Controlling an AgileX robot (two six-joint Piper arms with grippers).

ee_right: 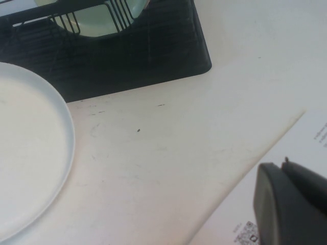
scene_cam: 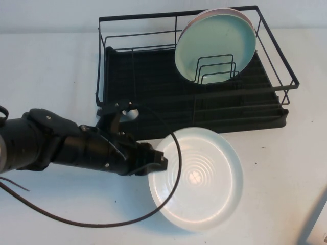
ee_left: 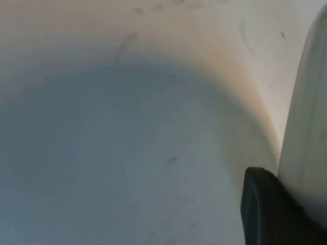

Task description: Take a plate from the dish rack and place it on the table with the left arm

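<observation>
The round white plate (scene_cam: 196, 176) is held tilted, low over the table (scene_cam: 61, 76), in front of the black dish rack (scene_cam: 153, 97). My left gripper (scene_cam: 159, 164) is shut on the plate's left rim. In the left wrist view one black finger (ee_left: 263, 212) presses against the plate's rim (ee_left: 306, 127); the other finger is hidden behind it. The right wrist view shows the plate (ee_right: 25, 158) and the rack's corner (ee_right: 153, 51). My right gripper (ee_right: 278, 171) is shut and empty, over a sheet of paper (ee_right: 306, 138).
A pale green plate (scene_cam: 214, 43) stands upright in the rack's wire dividers, with a pink plate (scene_cam: 249, 19) just behind it. The left arm's black cable (scene_cam: 102, 222) loops across the table in front of the plate.
</observation>
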